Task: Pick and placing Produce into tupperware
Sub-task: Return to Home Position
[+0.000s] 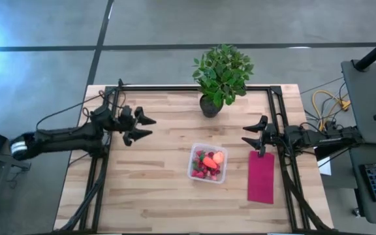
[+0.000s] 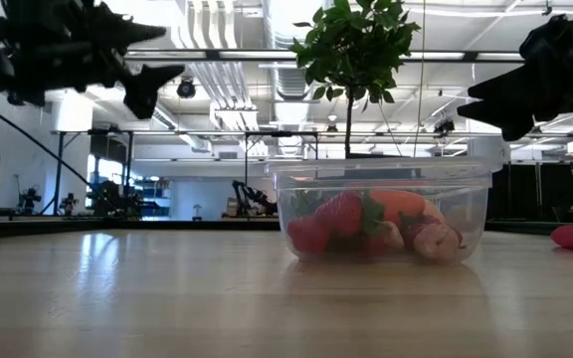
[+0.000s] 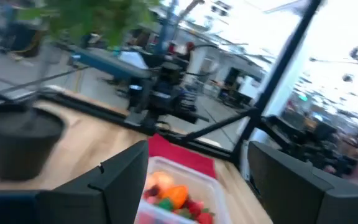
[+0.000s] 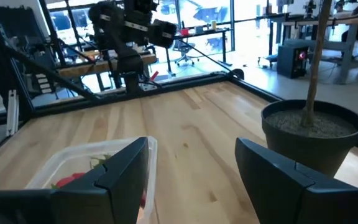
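The left tool (image 1: 147, 127) and right tool (image 1: 253, 130), both spread and empty, should withdraw high, clear of the shallow clear plastic tupperware (image 1: 190, 167).

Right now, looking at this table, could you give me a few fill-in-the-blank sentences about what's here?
1. The produce lies ____ the tupperware.
2. The left claw and the right claw are both ____ and hold nothing.
3. The magenta cloth lies nearer the ____ claw.
Missing words: inside; open; right.
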You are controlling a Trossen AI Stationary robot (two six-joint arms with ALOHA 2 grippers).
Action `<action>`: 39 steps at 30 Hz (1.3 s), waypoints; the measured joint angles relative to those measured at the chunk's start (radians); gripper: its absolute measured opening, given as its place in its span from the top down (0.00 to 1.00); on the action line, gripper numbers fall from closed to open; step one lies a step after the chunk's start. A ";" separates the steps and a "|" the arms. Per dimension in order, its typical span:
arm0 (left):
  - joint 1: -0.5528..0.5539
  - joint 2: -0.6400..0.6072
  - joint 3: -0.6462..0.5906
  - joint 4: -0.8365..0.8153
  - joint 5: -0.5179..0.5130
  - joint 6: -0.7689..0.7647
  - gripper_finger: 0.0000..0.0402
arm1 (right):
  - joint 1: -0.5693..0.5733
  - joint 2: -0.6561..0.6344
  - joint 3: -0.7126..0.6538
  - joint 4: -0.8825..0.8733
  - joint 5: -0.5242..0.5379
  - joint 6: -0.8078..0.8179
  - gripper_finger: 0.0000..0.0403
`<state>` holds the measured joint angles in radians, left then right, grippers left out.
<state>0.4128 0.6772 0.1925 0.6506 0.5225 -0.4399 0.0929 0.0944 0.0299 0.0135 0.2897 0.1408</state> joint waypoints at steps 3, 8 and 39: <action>0.051 -0.016 -0.045 0.006 0.006 -0.026 0.35 | 0.000 0.000 0.000 0.004 0.000 0.044 0.42; 0.044 -0.024 -0.149 0.059 -0.096 -0.080 0.35 | 0.000 0.000 0.000 0.011 0.000 0.159 0.42; 0.026 0.195 -0.110 0.256 -0.339 -0.328 0.35 | 0.000 0.000 0.000 0.013 -0.001 0.200 0.42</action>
<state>0.4386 0.8719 0.0828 0.9068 0.1834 -0.7677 0.0929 0.0944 0.0299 0.0269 0.2890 0.3412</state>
